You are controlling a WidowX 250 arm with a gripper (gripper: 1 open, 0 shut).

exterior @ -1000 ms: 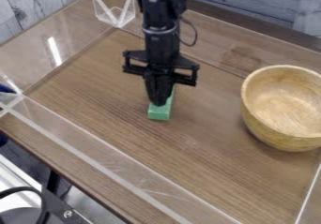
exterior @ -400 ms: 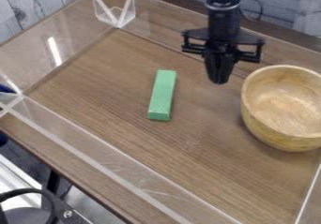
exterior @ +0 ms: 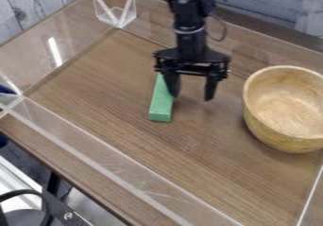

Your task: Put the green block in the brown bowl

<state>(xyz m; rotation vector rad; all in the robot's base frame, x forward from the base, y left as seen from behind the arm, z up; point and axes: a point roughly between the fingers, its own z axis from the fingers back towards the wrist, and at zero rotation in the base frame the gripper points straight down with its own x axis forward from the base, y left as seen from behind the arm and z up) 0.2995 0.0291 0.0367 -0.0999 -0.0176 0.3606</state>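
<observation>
The gripper (exterior: 191,84) points down with its fingers spread apart, gripping nothing, just right of the green block (exterior: 163,96), which lies flat on the wooden desk (exterior: 113,126). The brown bowl (exterior: 286,107) stands well right, empty.

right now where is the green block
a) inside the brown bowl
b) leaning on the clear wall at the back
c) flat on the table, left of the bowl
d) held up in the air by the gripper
c: the green block lies flat on the wooden table, apart from the empty brown bowl to its right, with the open gripper above it.
</observation>
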